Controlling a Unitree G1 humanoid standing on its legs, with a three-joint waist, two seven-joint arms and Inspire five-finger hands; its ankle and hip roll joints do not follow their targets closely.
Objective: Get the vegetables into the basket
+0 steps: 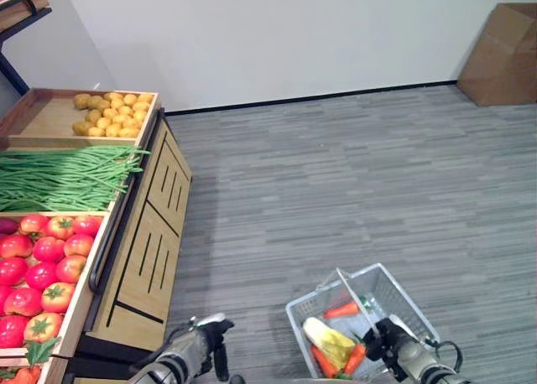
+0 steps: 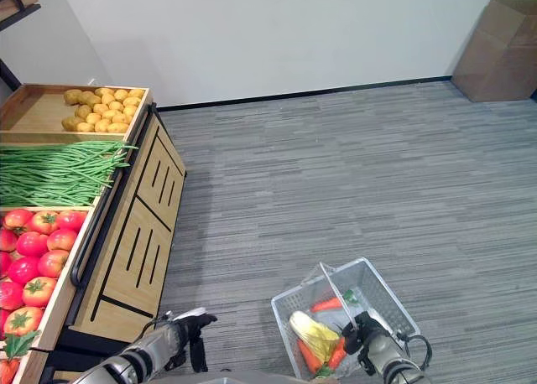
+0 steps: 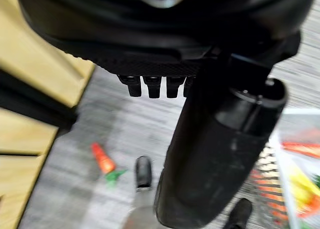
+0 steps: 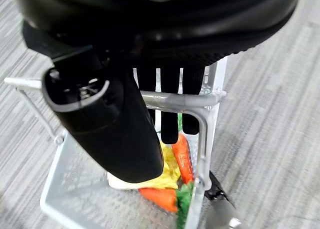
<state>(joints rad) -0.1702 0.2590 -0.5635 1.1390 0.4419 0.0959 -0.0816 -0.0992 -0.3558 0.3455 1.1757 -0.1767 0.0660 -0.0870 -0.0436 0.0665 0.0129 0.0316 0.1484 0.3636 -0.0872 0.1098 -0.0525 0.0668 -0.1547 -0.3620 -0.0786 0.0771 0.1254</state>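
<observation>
Right hand (image 4: 165, 104): fingers hang down straight across the grey handle (image 4: 180, 100) of the white wire basket (image 1: 403, 304). The fingers lie behind the bar on the far side. Whether they hook round it cannot be told; the thumb lies across the near side of the bar. In the head views the hand sits at the basket's near rim.

Basket contents, below the right hand's fingertips: a carrot (image 4: 182, 159) just under them, a yellow-white Chinese cabbage (image 1: 329, 340) beside it, a second carrot (image 4: 159, 198) lower down with green tops next to it, and a third carrot (image 1: 342, 309) lying on the far side of the cabbage. The basket rests on the grey striped floor (image 1: 352, 183).

Left hand (image 1: 208, 344): held low beside the wooden display stand (image 1: 147, 250), well apart from the basket. Fingers point downward, relaxed and fairly straight, holding nothing. Its wrist view shows the fingertips (image 3: 150, 86) in a row, with nothing between them and the thumb.

One loose carrot (image 3: 103, 160) with a green top lies on the floor beneath the left hand, near the foot of the stand, outside the basket.

On the stand, beyond the left hand: a crate of tomatoes (image 1: 42, 262) nearest, then a bed of green beans (image 1: 63, 176), then a crate of potatoes (image 1: 113, 112) farthest. A cardboard box (image 1: 503, 53) stands against the wall (image 1: 277, 32), far off beyond the right hand.
</observation>
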